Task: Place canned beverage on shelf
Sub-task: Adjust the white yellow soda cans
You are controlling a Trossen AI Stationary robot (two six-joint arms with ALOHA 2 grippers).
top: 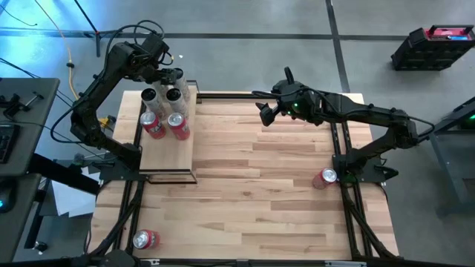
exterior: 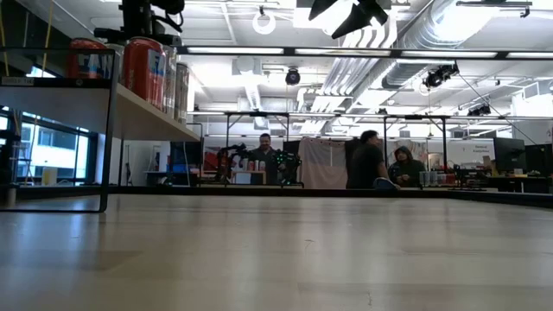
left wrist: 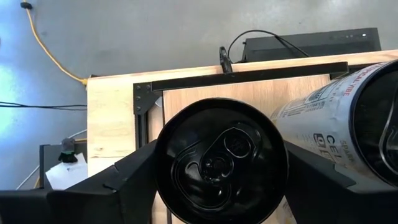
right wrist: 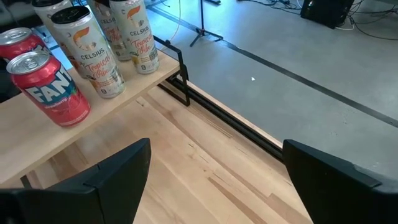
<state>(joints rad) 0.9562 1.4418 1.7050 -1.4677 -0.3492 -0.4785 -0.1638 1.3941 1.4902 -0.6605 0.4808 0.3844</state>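
Observation:
The shelf (top: 168, 157), a pale board in a thin black frame, stands at the table's far left. Two red cans (top: 165, 126) and several pale Celsius cans (top: 162, 96) stand upright on it. My left gripper (top: 169, 76) is over the shelf's far end, pointing down, shut on a black-topped can (left wrist: 221, 163). My right gripper (top: 265, 115) hovers open and empty over the far middle of the table. Its wrist view looks at the shelf (right wrist: 37, 140) and its cans (right wrist: 93, 50). My left gripper holds the black-topped can by its upper side wall (left wrist: 163, 155), pinched between the two fingers (left wrist: 124, 183), one on each side. The fingers come from above, pointing down. The can is upright over the shelf board (left wrist: 261, 93). Whether its base rests on the board is hidden.
A pale Celsius can (left wrist: 317, 112) stands right beside the held one. One red can (top: 324, 178) stands on the table near the right arm's base. Another (top: 145, 239) stands at the near left corner. People sit in the room behind the table (exterior: 371, 164).

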